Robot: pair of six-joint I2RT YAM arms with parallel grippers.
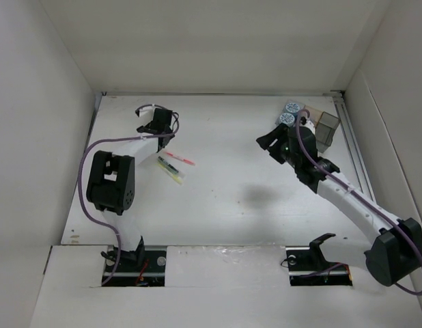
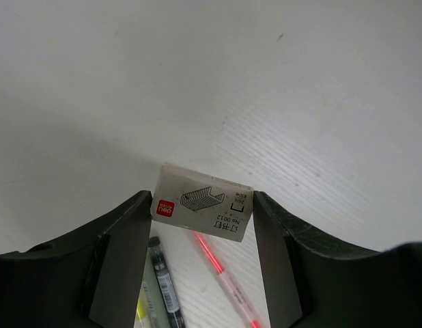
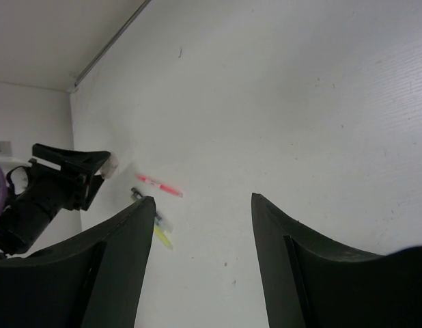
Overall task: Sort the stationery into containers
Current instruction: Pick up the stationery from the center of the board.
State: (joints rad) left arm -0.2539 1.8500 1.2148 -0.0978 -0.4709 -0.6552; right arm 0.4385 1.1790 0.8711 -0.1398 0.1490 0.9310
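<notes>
My left gripper [image 1: 158,121] at the back left is shut on a small grey staple box [image 2: 203,203] and holds it above the table. Below it lie a pink-red pen [image 2: 224,273] [image 1: 178,158], a yellow-green pen [image 2: 141,309] [image 1: 171,172] and a black pen [image 2: 164,280]. My right gripper [image 1: 270,141] is open and empty, just left of the block of bins [image 1: 326,130] at the back right. Two blue dotted rolls [image 1: 291,107] [image 1: 287,118] sit in bins at the block's left end. The silvery-lavender cylinder is out of view.
White walls enclose the table on three sides. A metal rail [image 1: 354,150] runs along the right edge beside the bins. In the right wrist view the left gripper [image 3: 67,179] and the pens [image 3: 160,186] show far off.
</notes>
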